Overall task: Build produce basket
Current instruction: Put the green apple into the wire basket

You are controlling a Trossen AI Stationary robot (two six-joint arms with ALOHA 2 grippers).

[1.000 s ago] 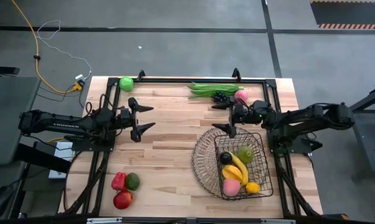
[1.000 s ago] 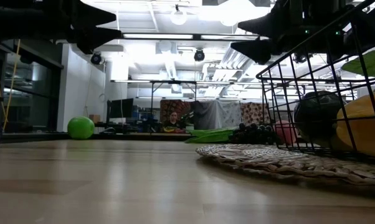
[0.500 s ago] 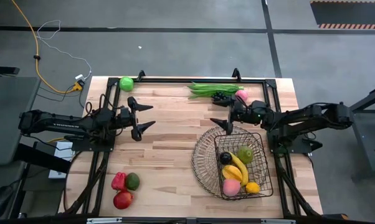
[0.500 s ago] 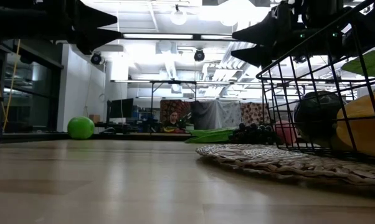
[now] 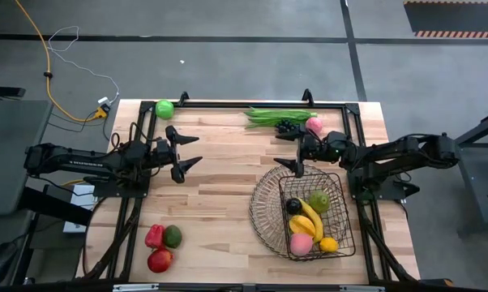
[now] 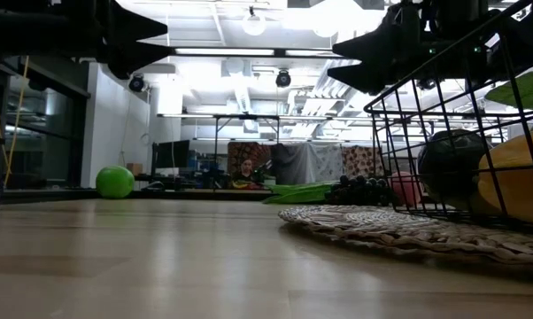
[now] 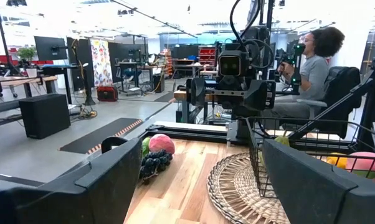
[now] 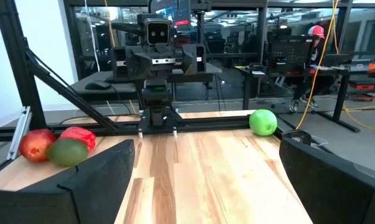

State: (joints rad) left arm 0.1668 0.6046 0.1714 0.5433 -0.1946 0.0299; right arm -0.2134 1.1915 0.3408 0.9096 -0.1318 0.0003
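The dark wire basket [image 5: 262, 212] sits on the table at the near right. It holds a banana [image 5: 309, 219], a green fruit [image 5: 319, 200], a dark fruit [image 5: 293, 206], a peach [image 5: 301, 243] and a lemon [image 5: 329, 244]. My right gripper [image 5: 281, 151] stands open above the table just beyond the basket's far rim, pointing left. My left gripper [image 5: 198, 151] stands open at mid-left, pointing right. Both are empty. Loose produce lies around: a green apple [image 5: 164, 109], green beans [image 5: 276, 116], grapes [image 5: 286, 126], a pink peach [image 5: 314, 124].
A red pepper [image 5: 153, 236], an avocado [image 5: 173, 236] and a red apple [image 5: 160, 260] lie together at the near left. A black frame [image 5: 252, 104] runs along the table's far edge. A person [image 7: 312, 62] sits beyond the right end of the table.
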